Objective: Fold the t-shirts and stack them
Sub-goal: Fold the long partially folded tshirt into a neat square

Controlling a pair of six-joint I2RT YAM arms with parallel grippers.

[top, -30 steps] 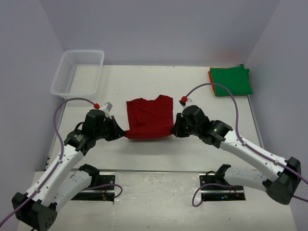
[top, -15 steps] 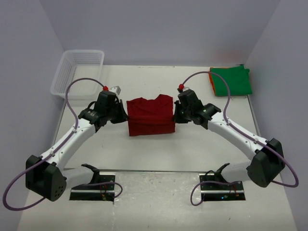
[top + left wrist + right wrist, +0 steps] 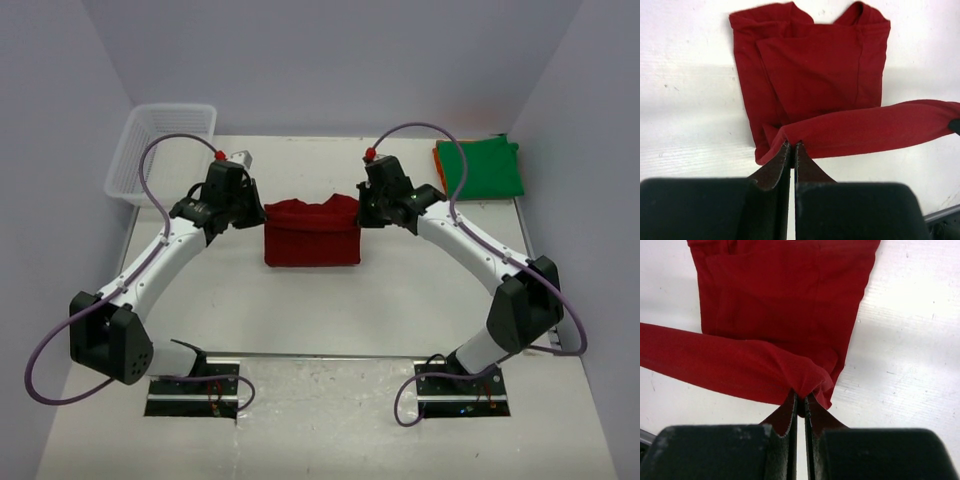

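The dark red t-shirt (image 3: 311, 235) lies mid-table, its near hem lifted and carried over toward the collar. My left gripper (image 3: 260, 212) is shut on the hem's left corner (image 3: 790, 137). My right gripper (image 3: 362, 212) is shut on the hem's right corner (image 3: 805, 385). Between the two grips the raised edge hangs as a taut band above the flat shirt body (image 3: 815, 65), seen from the other side (image 3: 785, 295) in the right wrist view. A folded bright green t-shirt (image 3: 482, 167) rests at the far right on an orange t-shirt (image 3: 438, 158), of which only an edge shows.
A white plastic mesh basket (image 3: 160, 150) stands at the far left corner. Both arm bases (image 3: 195, 385) sit at the near edge. Purple cables loop above each wrist.
Both grippers have carried the shirt's near hem away from the arm bases, toward the collar, folding the shirt over itself. The arms have stretched out farther across the table.
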